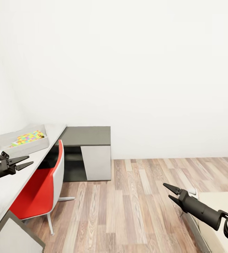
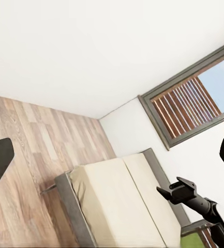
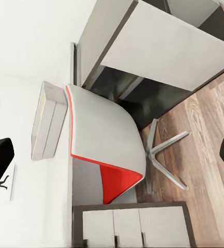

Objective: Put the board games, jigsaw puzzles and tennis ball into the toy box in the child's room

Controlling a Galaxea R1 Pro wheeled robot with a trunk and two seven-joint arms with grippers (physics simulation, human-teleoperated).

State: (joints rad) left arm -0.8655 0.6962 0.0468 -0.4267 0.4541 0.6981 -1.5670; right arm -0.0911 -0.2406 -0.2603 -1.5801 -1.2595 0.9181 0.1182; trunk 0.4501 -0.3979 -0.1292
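Observation:
The light grey toy box (image 1: 20,143) stands on the pale table top (image 1: 8,189) at the left, against the wall. Inside it lies a multicoloured jigsaw puzzle (image 1: 28,137). My left gripper (image 1: 31,160) hovers open over the table, just in front of the toy box, with nothing between its fingers. My right gripper (image 1: 167,190) is open and empty above the wood floor, beside the corner of the bed (image 1: 219,211). The right wrist view takes in the toy box (image 3: 47,121) and table (image 3: 55,196) from the side. The board games and the tennis ball are out of view.
A red chair (image 1: 40,189) is tucked against the table. The dark grey desk section (image 1: 87,136) with a white door (image 1: 97,162) stands by the back wall. Wood floor (image 1: 135,211) stretches between desk and bed. The beige mattress (image 2: 122,206) and a shuttered window (image 2: 192,101) appear in the left wrist view.

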